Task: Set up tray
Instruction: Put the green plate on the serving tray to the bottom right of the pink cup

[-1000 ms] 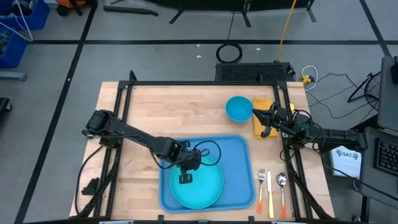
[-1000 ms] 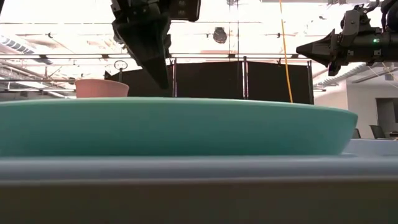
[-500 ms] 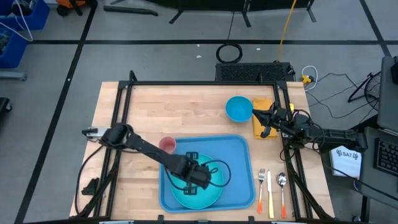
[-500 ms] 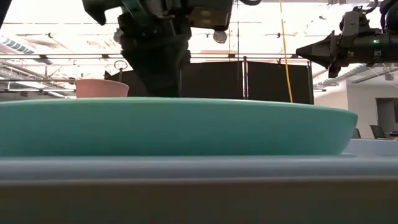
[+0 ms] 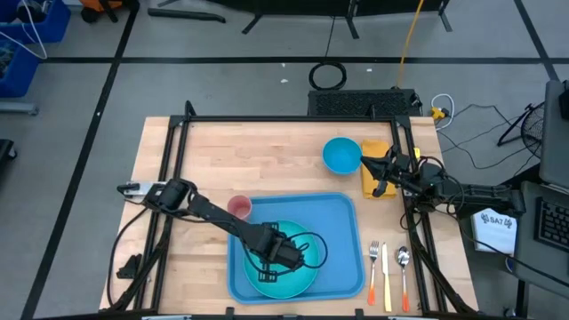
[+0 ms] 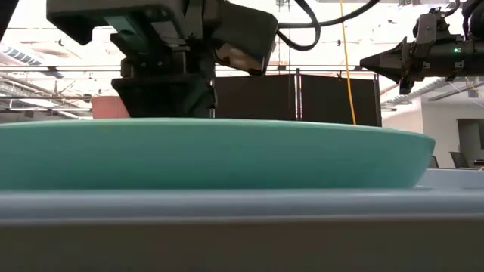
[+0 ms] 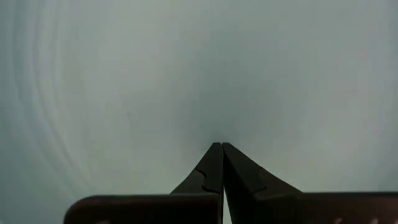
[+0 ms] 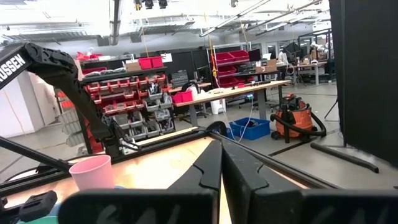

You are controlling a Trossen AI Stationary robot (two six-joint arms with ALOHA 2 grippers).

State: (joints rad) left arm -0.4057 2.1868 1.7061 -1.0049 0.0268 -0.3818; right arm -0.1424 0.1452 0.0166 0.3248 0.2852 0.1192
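The left pincer (image 5: pixel 267 277), fingers pressed together and gripping nothing, is low over the turquoise plate (image 5: pixel 298 283) lying in the blue tray (image 5: pixel 342 213) at the tabletop's (image 5: pixel 249 160) near edge. The right pincer (image 5: pixel 378 174), also closed and empty, waits above the yellow napkin (image 5: pixel 369 187). With the plate apparently placed, sliding it left in the tray likely comes next, with the left fingers shut.

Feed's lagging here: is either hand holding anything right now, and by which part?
Nothing is held. The left hand is shut and empty, down at the plate on the tray. The right hand is shut and empty too.
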